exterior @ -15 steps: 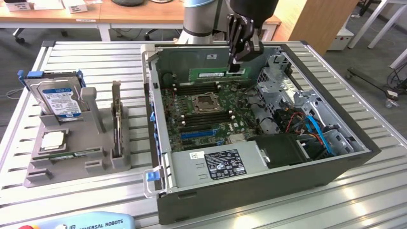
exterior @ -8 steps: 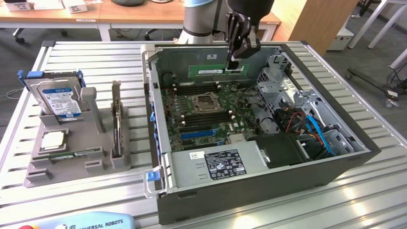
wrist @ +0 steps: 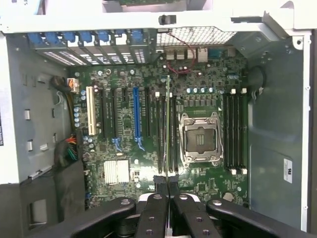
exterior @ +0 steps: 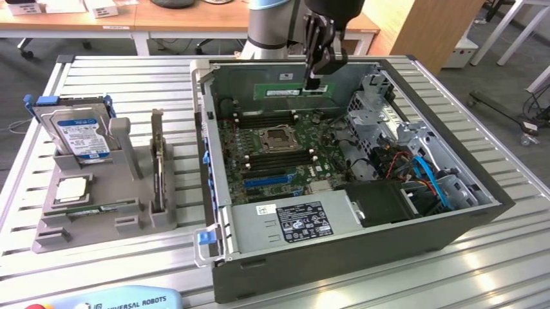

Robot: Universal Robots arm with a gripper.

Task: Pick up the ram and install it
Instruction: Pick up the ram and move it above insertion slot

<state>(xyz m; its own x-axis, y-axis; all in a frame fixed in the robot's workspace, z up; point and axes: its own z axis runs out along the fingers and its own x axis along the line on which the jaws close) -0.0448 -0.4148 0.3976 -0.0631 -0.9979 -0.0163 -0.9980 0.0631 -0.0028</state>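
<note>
— Your gripper (wrist: 168, 182) is clamped on the ram (wrist: 168, 124), held edge-down so that it runs parallel with the memory slots.
— Where is it?
— It hangs over the motherboard (wrist: 124, 148), just beside the processor socket (wrist: 200, 139). I judge it is not seated yet.

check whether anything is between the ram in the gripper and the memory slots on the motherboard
Nothing visible does. The gripper holds the ram edge-on over the memory slots beside the CPU socket, and no cable or card crosses the gap between them in the wrist view.
</note>
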